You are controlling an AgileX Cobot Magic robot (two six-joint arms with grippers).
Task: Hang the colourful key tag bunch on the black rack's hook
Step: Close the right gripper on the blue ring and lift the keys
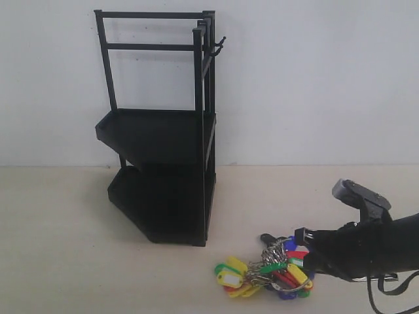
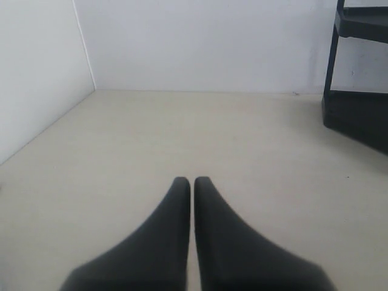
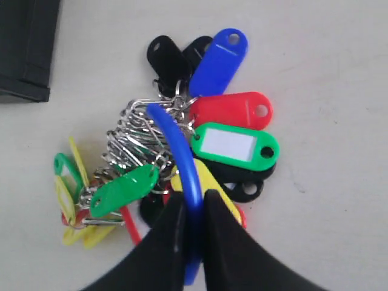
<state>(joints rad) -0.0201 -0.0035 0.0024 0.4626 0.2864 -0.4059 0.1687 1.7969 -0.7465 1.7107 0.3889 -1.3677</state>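
Right pincer (image 3: pixel 193 197) pinching colourful key tag bunch (image 3: pixel 233 145) by blue ring (image 3: pixel 182 148); tags fan out ahead.

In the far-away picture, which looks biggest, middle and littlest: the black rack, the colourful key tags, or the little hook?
1. black rack, by far the largest.
2. key tag bunch, though it lies nearer the camera.
3. hook, smallest, at the rack's top corner.

Left pincer (image 2: pixel 192 181) closed, right pincer (image 3: pixel 194 199) clamped (on key ring (image 3: pixel 174 138))
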